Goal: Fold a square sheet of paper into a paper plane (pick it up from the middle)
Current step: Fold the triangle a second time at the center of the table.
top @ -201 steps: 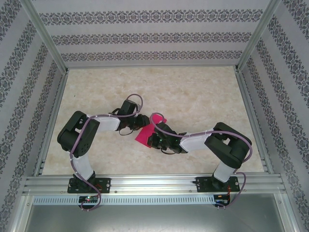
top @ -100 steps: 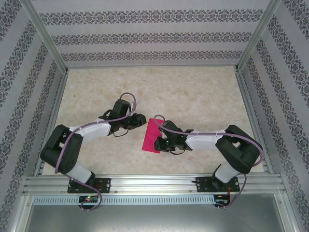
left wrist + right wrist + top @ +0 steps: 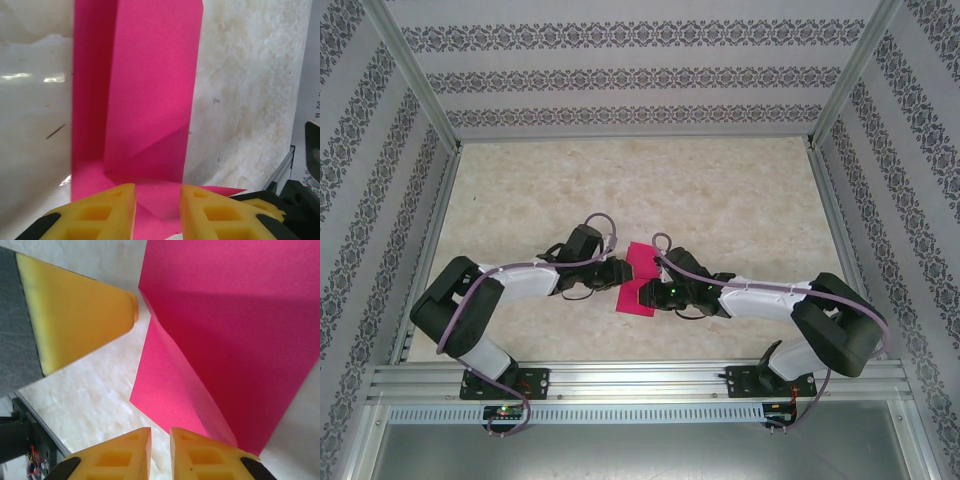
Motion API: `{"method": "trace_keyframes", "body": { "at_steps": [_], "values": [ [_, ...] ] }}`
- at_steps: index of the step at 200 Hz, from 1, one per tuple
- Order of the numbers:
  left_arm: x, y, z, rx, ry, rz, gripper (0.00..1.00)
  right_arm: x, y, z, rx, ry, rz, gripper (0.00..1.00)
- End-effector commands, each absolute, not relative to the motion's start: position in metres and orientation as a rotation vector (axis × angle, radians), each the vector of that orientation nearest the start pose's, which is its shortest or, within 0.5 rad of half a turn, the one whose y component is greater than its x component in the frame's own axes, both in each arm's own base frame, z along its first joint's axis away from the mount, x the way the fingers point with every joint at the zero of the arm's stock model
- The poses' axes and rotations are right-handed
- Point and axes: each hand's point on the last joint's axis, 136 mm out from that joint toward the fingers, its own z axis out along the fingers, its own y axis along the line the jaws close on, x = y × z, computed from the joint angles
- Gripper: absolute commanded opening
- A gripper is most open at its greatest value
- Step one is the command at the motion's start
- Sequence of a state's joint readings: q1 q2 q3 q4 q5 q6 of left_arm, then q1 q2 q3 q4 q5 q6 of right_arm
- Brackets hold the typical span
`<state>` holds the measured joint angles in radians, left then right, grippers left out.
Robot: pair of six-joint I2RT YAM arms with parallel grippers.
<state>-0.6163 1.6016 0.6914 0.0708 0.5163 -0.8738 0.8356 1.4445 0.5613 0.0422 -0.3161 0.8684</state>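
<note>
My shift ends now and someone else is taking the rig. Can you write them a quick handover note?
Left gripper: fingers apart over the edge of the paper, not clamping it.
Right gripper: fingers slightly apart beside the paper, holding nothing.
Paper: on the table between both grippers, folded over itself.
Done: first folds.
Left: the remaining folds into a pointed dart shape.

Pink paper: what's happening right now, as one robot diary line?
paper: pink sheet partly folded, on table | left gripper: jaws apart at its edge | right gripper: jaws slightly apart beside it
</note>
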Motion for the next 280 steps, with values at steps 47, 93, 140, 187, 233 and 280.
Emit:
{"method": "trace_keyframes", "body": {
  "at_steps": [47, 93, 140, 187, 233, 280],
  "values": [
    [0.265, -0.300, 0.087, -0.013, 2.594, -1.244, 0.32, 0.206, 0.298, 0.030, -0.013, 2.697, 1.032, 0.18],
    [0.263, -0.309, 0.084, 0.039, 2.608, -1.287, 0.32, 0.206, 0.299, 0.020, -0.003, 2.710, 1.033, 0.18],
    [0.258, -0.326, 0.068, 0.090, 2.649, -1.315, 0.31, 0.204, 0.294, 0.019, 0.009, 2.702, 1.034, 0.17],
    [0.262, -0.316, 0.028, -0.002, 2.726, -1.200, 0.28, 0.202, 0.294, 0.022, 0.004, 2.687, 1.062, 0.18],
    [0.254, -0.299, 0.007, -0.081, 2.782, -1.093, 0.26, 0.205, 0.305, 0.043, -0.025, 2.638, 1.103, 0.19],
    [0.251, -0.294, 0.004, -0.080, 2.793, -1.061, 0.25, 0.201, 0.296, 0.013, 0.037, 2.735, 1.025, 0.16]
  ]
}}
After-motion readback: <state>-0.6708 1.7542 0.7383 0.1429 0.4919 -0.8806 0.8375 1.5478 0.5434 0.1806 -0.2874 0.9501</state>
